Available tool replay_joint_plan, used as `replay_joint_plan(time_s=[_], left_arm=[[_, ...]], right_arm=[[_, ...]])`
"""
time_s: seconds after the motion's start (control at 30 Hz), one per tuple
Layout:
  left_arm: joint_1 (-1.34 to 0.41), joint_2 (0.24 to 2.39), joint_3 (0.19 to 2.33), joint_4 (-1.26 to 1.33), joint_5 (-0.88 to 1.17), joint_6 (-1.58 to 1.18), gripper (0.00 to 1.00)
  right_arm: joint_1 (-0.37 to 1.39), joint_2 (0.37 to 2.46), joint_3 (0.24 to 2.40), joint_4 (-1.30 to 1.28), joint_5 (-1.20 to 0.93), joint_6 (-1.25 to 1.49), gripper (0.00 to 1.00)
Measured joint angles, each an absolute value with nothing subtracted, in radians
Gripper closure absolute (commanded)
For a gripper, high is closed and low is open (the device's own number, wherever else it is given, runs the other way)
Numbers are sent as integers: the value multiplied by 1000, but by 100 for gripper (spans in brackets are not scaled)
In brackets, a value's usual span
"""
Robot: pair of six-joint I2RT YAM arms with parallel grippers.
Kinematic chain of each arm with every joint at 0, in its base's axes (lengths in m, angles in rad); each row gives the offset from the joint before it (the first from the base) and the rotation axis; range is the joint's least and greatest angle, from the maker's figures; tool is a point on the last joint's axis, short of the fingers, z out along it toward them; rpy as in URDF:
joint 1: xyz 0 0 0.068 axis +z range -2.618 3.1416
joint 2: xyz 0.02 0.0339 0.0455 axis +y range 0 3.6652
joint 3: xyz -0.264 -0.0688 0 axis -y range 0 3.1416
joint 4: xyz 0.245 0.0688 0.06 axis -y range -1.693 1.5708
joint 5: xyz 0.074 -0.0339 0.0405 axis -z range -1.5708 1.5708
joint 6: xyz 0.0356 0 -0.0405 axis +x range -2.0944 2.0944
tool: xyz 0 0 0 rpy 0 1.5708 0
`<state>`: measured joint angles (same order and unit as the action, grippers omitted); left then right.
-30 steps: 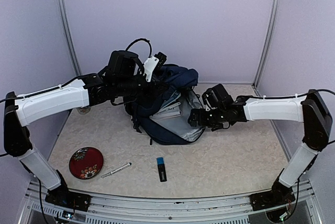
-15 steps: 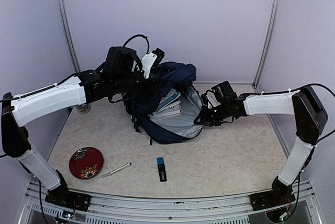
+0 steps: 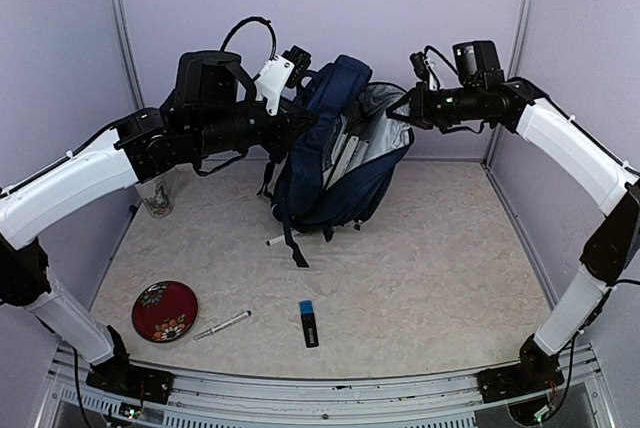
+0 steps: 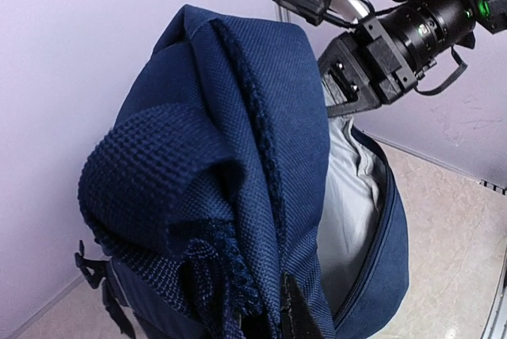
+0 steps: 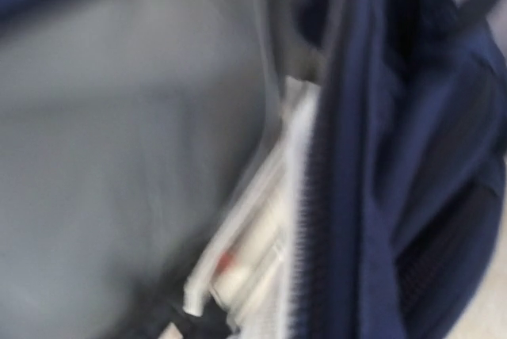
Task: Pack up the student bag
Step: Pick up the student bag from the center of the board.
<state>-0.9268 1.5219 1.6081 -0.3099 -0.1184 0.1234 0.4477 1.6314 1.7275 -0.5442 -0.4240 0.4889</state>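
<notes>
Near edge: red dish (image 3: 164, 310), pen (image 3: 222, 325), and black stick with blue cap (image 3: 309, 323), each lying apart. A second pen (image 3: 275, 240) lies at the bag's foot.

Mid-table, toward the rear: the student bag (image 3: 335, 163) is upright, navy, and unzipped, with grey lining exposed. White-edged books (image 5: 249, 256) stand inside.

The left gripper (image 3: 298, 120) is clamped on bunched top fabric. The right gripper (image 3: 410, 113) is pinched narrow on the opening's lined rim.

Far left: glass (image 3: 158, 198).
</notes>
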Motion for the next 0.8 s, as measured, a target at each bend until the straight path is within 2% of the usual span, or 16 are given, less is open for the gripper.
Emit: replay_joint_plan(time_s=[0.17,0.3,0.47,0.6,0.63,0.67,0.77,0.8], left_arm=[[-959,1522,1657,-345,-142,159,100],[-999,1522,1658,-361,-138,177,100],[-1032,1522,1658,-370,-90,176,100],[-1033,1524,1657,-360,-52,137,100],[-1032,1527,1657,-352,-46,124,100],[-1029,1531,1654,-338,-38,107,100],[-1010,1547,1630,-267,-20,30,100],[-1000,1553,1623,-246,-12,3,100]], right_arm=[[446,1665,1926,-640,-437,468,100],[443,1665,1976,-666,-429,459,100],[442,1645,1982,-687,-397,444,100],[437,1589,1907,-685,-360,429,100],[432,1579,1894,-688,-353,424,95],[426,1576,1890,-693,-347,419,84],[406,1578,1892,-707,-318,381,43],[402,1579,1900,-707,-308,372,35]])
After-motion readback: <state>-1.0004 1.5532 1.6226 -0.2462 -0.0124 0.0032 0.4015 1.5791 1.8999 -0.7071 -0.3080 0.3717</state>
